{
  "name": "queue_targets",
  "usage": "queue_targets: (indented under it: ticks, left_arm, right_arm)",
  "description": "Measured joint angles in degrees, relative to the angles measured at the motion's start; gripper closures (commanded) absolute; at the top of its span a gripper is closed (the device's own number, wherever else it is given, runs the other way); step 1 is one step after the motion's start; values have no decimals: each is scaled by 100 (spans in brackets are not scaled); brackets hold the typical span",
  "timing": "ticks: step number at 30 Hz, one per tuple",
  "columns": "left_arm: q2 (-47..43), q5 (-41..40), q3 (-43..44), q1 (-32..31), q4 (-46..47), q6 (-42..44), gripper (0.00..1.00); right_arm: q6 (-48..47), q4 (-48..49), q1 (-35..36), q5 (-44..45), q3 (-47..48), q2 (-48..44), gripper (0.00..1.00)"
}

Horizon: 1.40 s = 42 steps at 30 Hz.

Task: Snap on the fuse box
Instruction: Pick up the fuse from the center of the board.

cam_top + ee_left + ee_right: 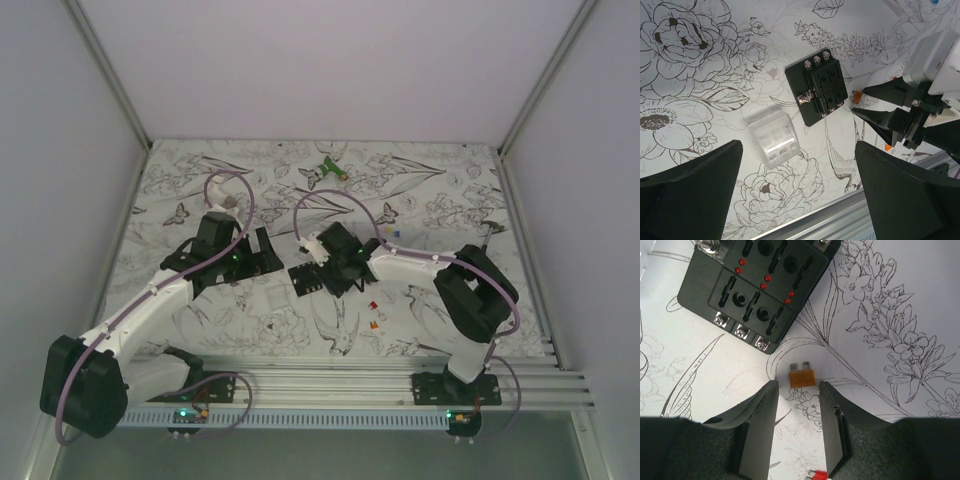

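No lettering, number, brand or label can be read in any of the views. The fuse box (757,287) carries only small red dots beside its slots. The face of the orange blade fuse (802,377) lying near it is too blurred to show any rating.

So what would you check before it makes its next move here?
1. Is the fuse box flat, slots up: ok.
2. Are its visible slots filled: not ok, they look empty.
3. Is the orange fuse lined up with the open right gripper: ok, untouched.
4. Is the left gripper open and empty: ok.
5. Is the clear cover snapped on: not ok, it lies beside the box.
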Motion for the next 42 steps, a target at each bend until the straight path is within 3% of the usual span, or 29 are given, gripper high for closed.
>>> queue_targets:
  ticks: [30,42]
  left_arm:
    - [-501,-114,-310,409,-125,-94,0]
    - [-483,-50,-310,409,-127,-94,0]
  right_arm:
    - [-503,-968,11,50,946,612,62]
    - [-562,-1259,11,42,1248,813,71]
